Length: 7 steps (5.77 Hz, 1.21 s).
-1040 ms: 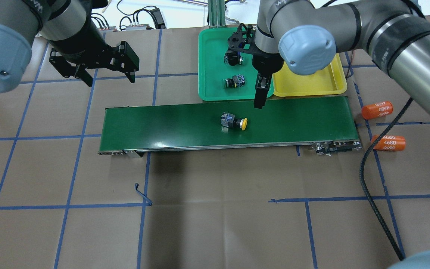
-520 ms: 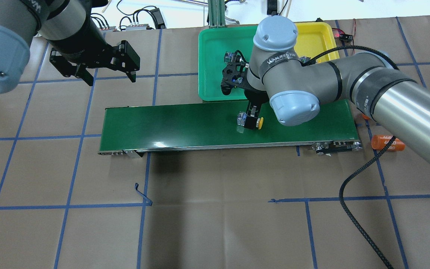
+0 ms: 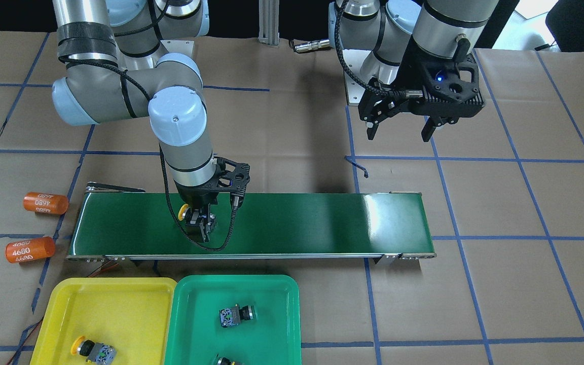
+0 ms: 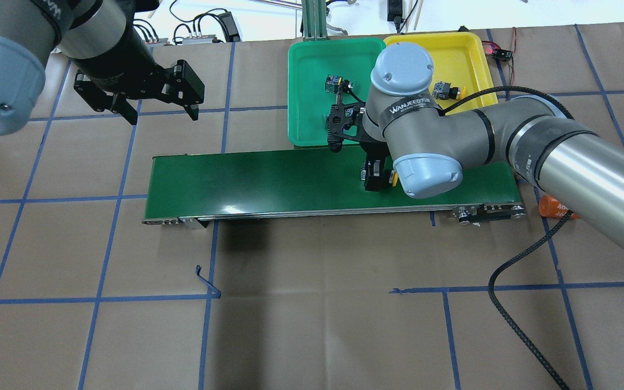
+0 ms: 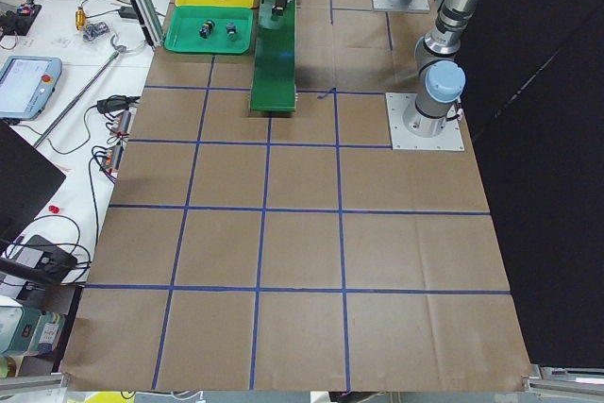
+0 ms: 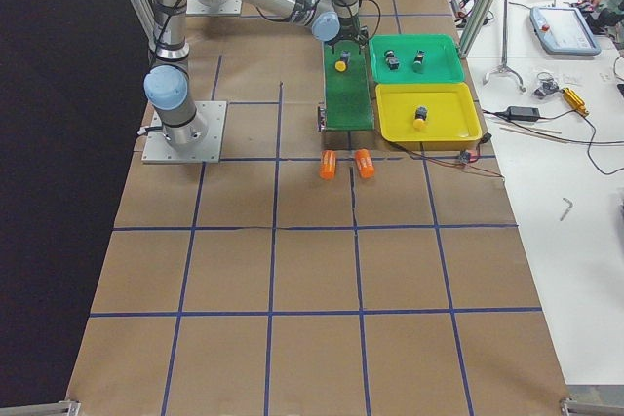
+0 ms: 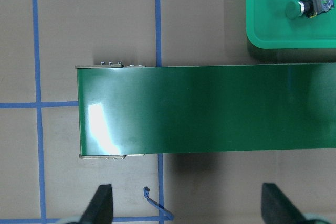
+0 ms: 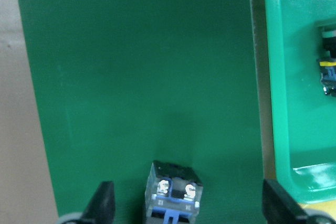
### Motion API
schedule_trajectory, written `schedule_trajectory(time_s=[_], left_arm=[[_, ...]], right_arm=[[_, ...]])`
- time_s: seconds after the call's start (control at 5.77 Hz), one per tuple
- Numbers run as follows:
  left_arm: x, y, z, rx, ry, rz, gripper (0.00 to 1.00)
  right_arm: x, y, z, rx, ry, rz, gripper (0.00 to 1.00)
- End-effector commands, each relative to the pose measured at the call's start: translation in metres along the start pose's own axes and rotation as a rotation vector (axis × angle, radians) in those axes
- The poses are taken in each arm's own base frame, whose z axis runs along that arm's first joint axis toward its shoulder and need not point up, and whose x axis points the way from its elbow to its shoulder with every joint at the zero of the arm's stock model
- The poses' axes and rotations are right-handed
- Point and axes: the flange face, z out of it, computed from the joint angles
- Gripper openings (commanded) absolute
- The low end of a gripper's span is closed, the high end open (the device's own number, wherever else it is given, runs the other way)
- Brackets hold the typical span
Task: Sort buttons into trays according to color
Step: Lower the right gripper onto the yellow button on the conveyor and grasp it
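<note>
The right gripper [image 8: 190, 205] has its two fingers spread wide on either side of a yellow-capped button [image 8: 173, 184] without visibly touching it. That button lies on its side on the dark green conveyor belt [image 4: 263, 179], toward the belt's end on the robot's right. Just past the belt sit the green tray [image 4: 306, 97], holding two more buttons [image 3: 236, 315], and right beside it the yellow tray [image 4: 469, 54], holding a second yellow button [image 4: 444, 89]. The left gripper [image 4: 161, 116] hangs above the brown paper table [image 4: 312, 325], well apart from the belt, with its fingers wide and nothing between them.
</note>
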Motion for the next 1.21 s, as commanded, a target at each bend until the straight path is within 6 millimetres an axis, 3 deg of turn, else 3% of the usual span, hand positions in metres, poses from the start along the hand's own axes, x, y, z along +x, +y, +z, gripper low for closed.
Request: schedule_trajectory(time_s=[0.0,0.17,0.35,0.69,0.87,1.04], left_arm=[[0.000,0.001,0.000,-0.001,-0.002,0.004,0.99],[-0.001,0.001,0.000,0.001,-0.003,0.004,0.99],[-0.001,0.002,-0.001,0.002,-0.003,0.006,0.99],[-0.002,0.002,-0.001,0.002,-0.006,0.007,0.99],[-0.002,0.003,-0.001,0.001,-0.006,0.006,0.99],[0.001,0.005,0.002,-0.005,-0.006,0.008,0.99]], right_arm=[[0.001,0.023,0.011,-0.081,-0.004,0.010,1.00],[-0.002,0.054,0.027,-0.098,-0.041,0.034,1.00],[0.001,0.076,0.029,-0.106,-0.056,0.074,0.92],[0.009,0.109,0.031,-0.196,-0.063,0.051,0.19],[0.020,0.127,0.023,-0.187,-0.049,0.026,0.09],[0.029,0.145,0.005,-0.177,-0.013,0.039,0.09]])
